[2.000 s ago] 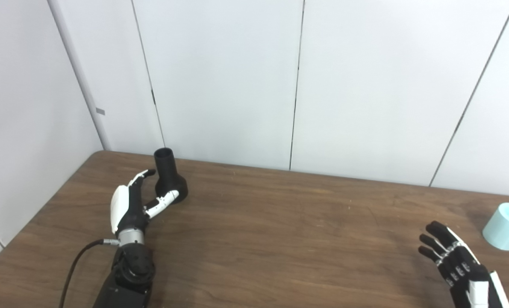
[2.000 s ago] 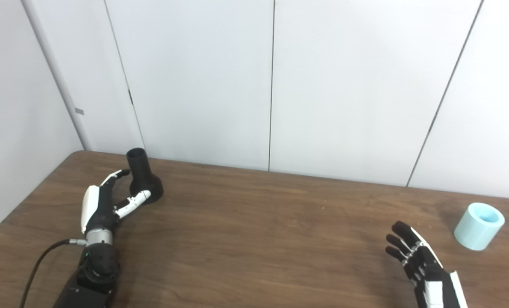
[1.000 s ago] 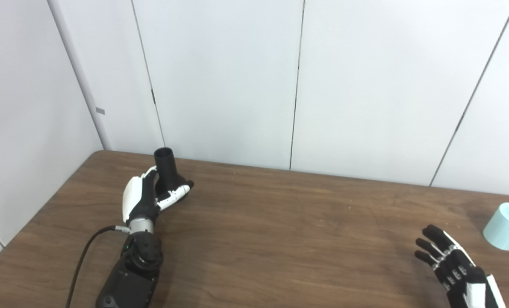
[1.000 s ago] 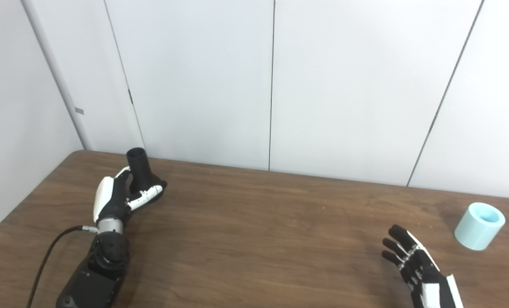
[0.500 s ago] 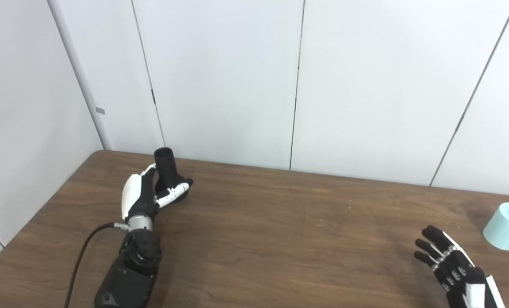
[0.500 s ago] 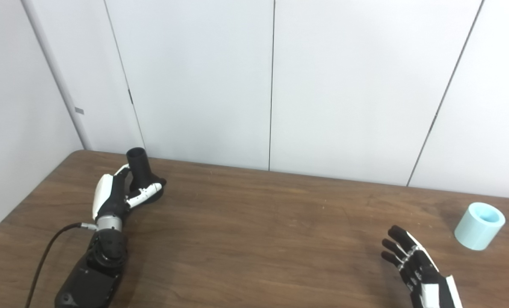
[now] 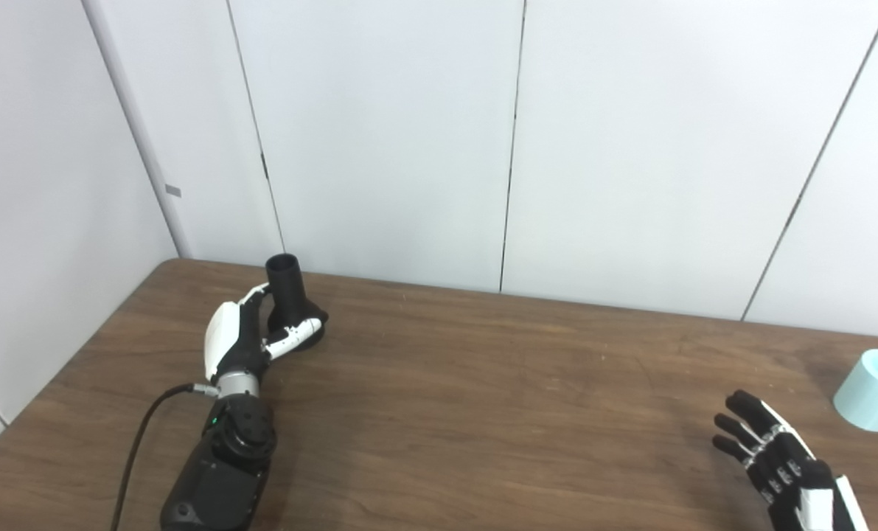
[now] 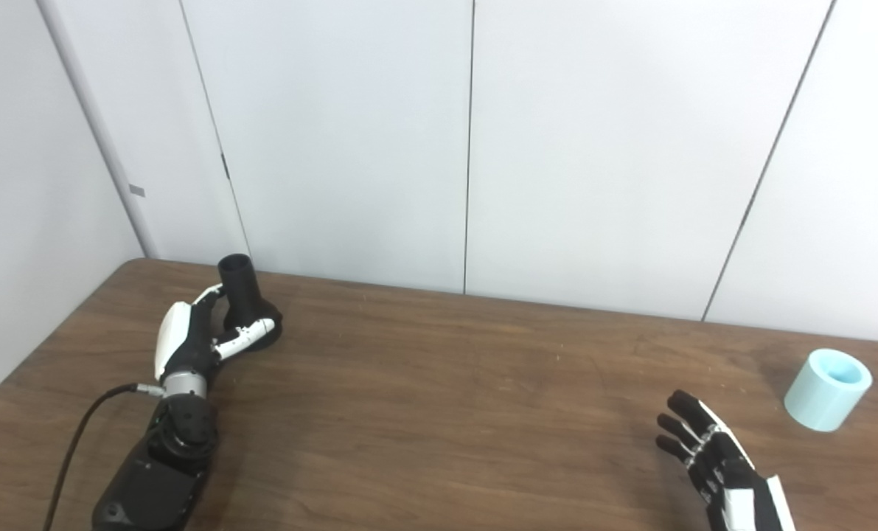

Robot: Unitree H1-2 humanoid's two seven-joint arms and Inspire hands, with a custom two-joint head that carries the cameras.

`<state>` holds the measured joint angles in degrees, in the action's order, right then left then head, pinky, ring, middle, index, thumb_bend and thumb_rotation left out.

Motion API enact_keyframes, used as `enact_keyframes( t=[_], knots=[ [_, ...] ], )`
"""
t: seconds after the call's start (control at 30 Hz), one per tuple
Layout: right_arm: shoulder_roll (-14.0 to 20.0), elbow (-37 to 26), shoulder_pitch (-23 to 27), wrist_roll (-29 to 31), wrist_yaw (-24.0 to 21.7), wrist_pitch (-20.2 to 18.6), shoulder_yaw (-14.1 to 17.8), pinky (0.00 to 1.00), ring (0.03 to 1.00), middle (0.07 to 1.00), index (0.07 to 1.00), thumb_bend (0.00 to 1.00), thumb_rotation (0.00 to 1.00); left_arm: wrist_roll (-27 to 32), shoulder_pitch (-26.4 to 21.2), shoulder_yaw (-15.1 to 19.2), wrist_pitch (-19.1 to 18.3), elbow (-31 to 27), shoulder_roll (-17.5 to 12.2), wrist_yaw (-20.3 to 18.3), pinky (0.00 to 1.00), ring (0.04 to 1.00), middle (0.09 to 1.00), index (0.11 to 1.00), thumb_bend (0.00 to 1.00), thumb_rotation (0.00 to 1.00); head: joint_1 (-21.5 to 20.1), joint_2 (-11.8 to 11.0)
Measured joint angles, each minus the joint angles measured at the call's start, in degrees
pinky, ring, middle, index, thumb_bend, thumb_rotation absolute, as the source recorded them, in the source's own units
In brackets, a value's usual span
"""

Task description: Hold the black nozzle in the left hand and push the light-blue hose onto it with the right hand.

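Since two seconds ago, we note the left hand [image 7: 234, 341] has closed in around the nozzle [image 7: 289, 299], its thumb now across the flared base and fingers behind the neck; it grips the nozzle, which stands upright on the table [image 7: 483, 383] at the far left. The right hand [image 7: 781, 461] is open and empty, short of the hose [image 7: 872, 389] at the far right edge. We advise confirming a firm wrap below the neck, leaving the nozzle's mouth clear, before lifting.
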<state>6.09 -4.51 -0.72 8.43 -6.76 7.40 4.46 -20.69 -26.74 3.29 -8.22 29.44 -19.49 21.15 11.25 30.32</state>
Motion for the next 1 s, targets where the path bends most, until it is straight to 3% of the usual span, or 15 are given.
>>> enact_keyframes(
  t=[0.17,0.23,0.3,0.4,0.47,0.6,0.67,0.7,0.77,0.83,1.0],
  knots=[
    [0.00,-0.08,-0.02,-0.04,0.00,-0.05,0.00,0.79,0.837,0.873,0.841,0.59,1.00,0.00,-0.18,-0.41,0.28,1.53,-0.03,0.51,0.98,0.930,0.880,0.702,0.80,0.43,0.00,0.00],
    [-0.02,-0.13,-0.04,-0.04,0.00,-0.06,-0.01,0.79,0.837,0.873,0.841,0.59,1.00,0.01,-0.50,-0.43,0.86,2.33,-0.13,0.67,0.93,0.889,0.861,0.684,0.80,0.39,-0.09,0.18],
    [-0.06,-0.24,-0.13,-0.04,0.00,-0.07,-0.01,0.79,0.837,0.873,0.841,0.59,1.00,0.09,-0.86,-0.32,1.46,3.08,-0.34,0.95,0.83,0.817,0.825,0.665,0.79,0.35,-0.18,0.18],
    [-0.13,-0.45,-0.28,-0.05,0.00,-0.13,-0.01,0.79,0.837,0.873,0.841,0.58,1.00,0.29,-1.62,0.14,2.26,4.42,-1.08,1.60,0.61,0.663,0.765,0.643,0.78,0.32,-0.18,0.35],
    [-0.14,-0.55,-0.35,-0.06,0.00,-0.17,0.00,0.79,0.837,0.873,0.841,0.57,1.00,0.42,-2.25,0.30,2.53,5.19,-1.63,1.92,0.53,0.641,0.735,0.629,0.78,0.31,-0.18,0.35],
    [-0.19,-0.60,-0.37,-0.06,0.00,-0.28,0.00,0.79,0.837,0.873,0.841,0.57,1.00,0.67,-3.08,0.27,2.68,6.10,-1.94,2.41,0.56,0.659,0.674,0.573,0.76,0.30,-0.18,0.44],
    [-0.23,-0.68,-0.41,-0.06,0.00,-0.34,0.01,0.79,0.837,0.873,0.841,0.56,1.00,0.88,-3.06,0.20,2.80,6.18,-1.93,2.42,0.41,0.509,0.591,0.543,0.73,0.27,-0.26,0.53],
    [-0.25,-0.70,-0.44,-0.06,0.00,-0.39,0.00,0.79,0.837,0.873,0.841,0.56,1.00,1.04,-3.07,0.22,3.06,6.19,-1.93,2.36,0.36,0.452,0.543,0.516,0.63,0.18,-0.18,0.53],
    [-0.31,-0.71,-0.45,-0.06,0.00,-0.42,0.01,0.79,0.837,0.872,0.841,0.56,1.00,1.45,-3.07,0.26,3.58,6.19,-1.93,2.33,0.30,0.403,0.510,0.493,0.54,0.10,-0.18,0.61],
    [-0.33,-0.72,-0.46,-0.06,0.00,-0.46,0.02,0.79,0.837,0.872,0.841,0.56,1.00,2.07,-3.07,0.26,4.14,6.17,-1.85,1.84,0.41,0.522,0.586,0.487,0.52,0.09,-0.18,0.62],
    [-0.47,-0.77,-0.47,-0.05,0.00,-0.50,0.01,0.79,0.837,0.872,0.841,0.56,1.00,3.36,-3.07,0.24,4.47,5.92,-1.44,1.03,0.40,0.501,0.578,0.483,0.52,0.08,-0.18,0.79]
  ],
)
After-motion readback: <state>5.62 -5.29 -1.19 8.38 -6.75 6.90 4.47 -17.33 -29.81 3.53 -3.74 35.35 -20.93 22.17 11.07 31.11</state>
